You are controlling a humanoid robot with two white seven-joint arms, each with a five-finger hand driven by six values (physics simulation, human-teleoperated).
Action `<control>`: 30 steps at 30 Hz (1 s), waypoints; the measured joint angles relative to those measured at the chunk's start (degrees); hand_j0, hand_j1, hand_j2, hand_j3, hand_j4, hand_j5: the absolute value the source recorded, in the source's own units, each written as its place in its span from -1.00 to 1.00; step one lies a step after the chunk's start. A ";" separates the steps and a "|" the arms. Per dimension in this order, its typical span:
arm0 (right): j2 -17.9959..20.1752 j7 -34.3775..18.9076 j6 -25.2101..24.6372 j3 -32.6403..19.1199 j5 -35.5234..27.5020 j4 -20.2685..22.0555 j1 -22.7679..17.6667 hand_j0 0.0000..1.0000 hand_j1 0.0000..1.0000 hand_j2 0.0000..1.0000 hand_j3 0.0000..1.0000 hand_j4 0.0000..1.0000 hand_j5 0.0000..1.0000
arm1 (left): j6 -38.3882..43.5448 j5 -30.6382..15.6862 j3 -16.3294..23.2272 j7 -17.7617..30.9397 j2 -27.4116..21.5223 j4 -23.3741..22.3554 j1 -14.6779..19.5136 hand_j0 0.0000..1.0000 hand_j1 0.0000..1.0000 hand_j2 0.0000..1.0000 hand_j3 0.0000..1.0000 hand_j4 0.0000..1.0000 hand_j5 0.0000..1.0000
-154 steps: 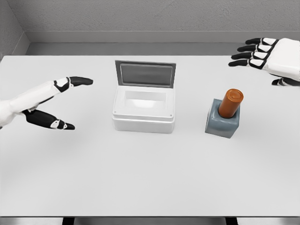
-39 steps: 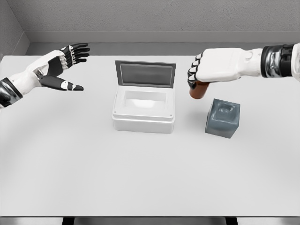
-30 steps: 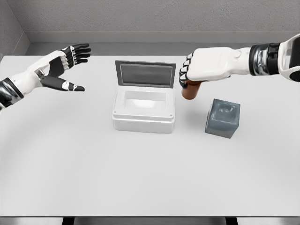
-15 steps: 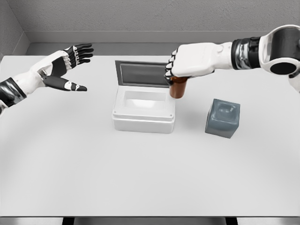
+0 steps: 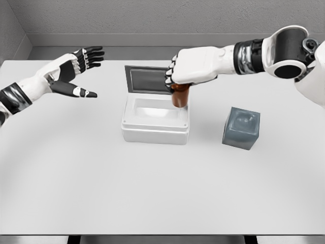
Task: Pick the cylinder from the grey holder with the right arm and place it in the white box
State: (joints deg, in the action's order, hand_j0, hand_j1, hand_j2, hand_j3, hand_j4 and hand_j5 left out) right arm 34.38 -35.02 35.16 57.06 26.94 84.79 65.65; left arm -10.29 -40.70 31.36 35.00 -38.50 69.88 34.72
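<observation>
My right hand (image 5: 184,71) is shut on the orange-brown cylinder (image 5: 179,96), whose lower end hangs out below the fist. It hovers over the right rear part of the white box (image 5: 155,122), just in front of the box's raised grey lid (image 5: 148,80). To the right on the table stands the grey holder (image 5: 241,127), with its socket vacant. My left hand (image 5: 71,71) floats open above the table's far left, fingers spread.
The white table (image 5: 152,188) spreads wide in front of the box and holder. A grey wall runs behind the table's far edge. My right forearm (image 5: 264,53) reaches in from the upper right above the holder.
The right hand has carried the cylinder leftward from beside the box to above its right rear part. The left hand barely shifted.
</observation>
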 measured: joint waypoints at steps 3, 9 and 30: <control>-0.74 0.00 -0.01 0.35 -0.01 -0.10 0.61 0.07 0.07 0.07 0.07 0.07 0.07 | -0.01 0.01 0.15 0.00 0.09 -0.13 0.00 1.00 1.00 1.00 1.00 1.00 1.00; -1.99 0.00 -0.01 0.87 0.38 -0.64 0.88 1.00 1.00 1.00 1.00 1.00 1.00 | -0.01 0.01 0.22 0.00 0.13 -0.24 0.00 1.00 1.00 1.00 1.00 1.00 1.00; 25.15 0.01 -0.08 -17.11 -17.97 15.74 -18.77 1.00 1.00 1.00 1.00 1.00 1.00 | 0.08 0.03 1.05 0.00 4.57 -2.71 3.25 1.00 1.00 1.00 1.00 1.00 1.00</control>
State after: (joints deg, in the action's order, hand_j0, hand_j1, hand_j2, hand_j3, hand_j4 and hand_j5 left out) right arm 59.54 -35.01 35.09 39.95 8.97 100.54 46.89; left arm -10.21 -40.68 32.41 35.00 -33.94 67.17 37.97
